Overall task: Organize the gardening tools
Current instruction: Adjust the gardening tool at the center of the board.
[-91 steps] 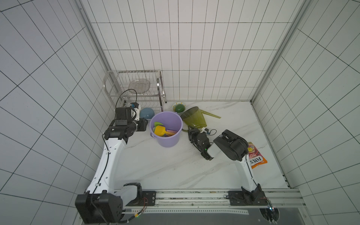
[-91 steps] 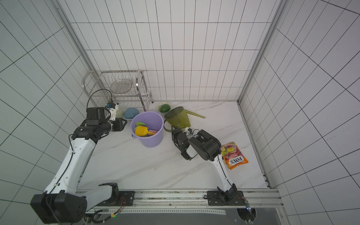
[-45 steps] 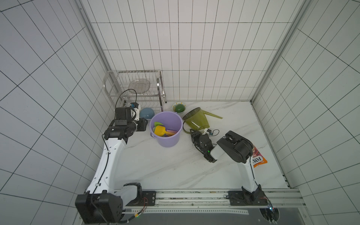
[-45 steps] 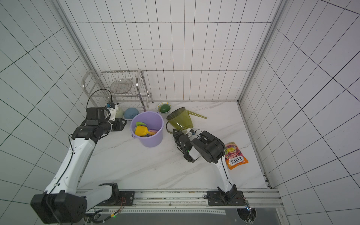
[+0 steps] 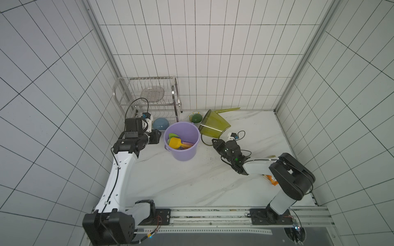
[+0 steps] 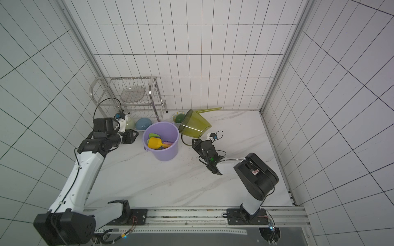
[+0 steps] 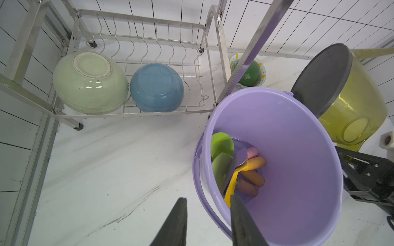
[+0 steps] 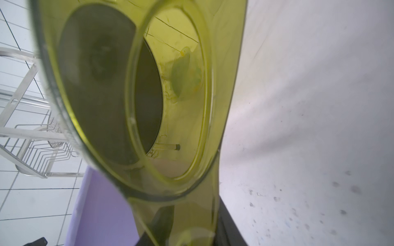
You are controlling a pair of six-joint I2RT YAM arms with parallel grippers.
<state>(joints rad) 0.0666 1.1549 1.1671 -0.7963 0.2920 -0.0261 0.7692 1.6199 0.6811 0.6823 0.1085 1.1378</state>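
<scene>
The olive translucent watering can [image 5: 214,126] [image 6: 194,125] [image 7: 351,102] hangs tilted just right of the purple bucket [image 5: 184,153] [image 6: 166,154], with its dark mouth toward the bucket and its spout toward the back wall. My right gripper [image 5: 214,142] [image 6: 195,141] [image 8: 191,230] is shut on the can's looped handle [image 8: 174,208]. Inside the bucket [image 7: 298,149] lie a yellow scoop [image 5: 174,143] [image 7: 230,191], a purple scoop [image 7: 237,161], a bright-green trowel [image 7: 221,144] and a pale-green spade [image 7: 220,170]. My left gripper [image 5: 158,137] [image 6: 135,135] [image 7: 207,221] stands open at the bucket's left rim and holds nothing.
A steel dish rack [image 5: 149,95] stands at the back left, with a blue bowl [image 5: 161,124] and a pale green bowl [image 7: 89,83] upside down on its lower shelf. A small bowl holding a green ball [image 5: 195,117] sits behind the bucket. An orange packet [image 5: 271,180] peeks from under my right arm.
My right gripper has closed on the can's handle and tipped the can up off the table. The right elbow swung right over the packet. The left arm has not moved.
</scene>
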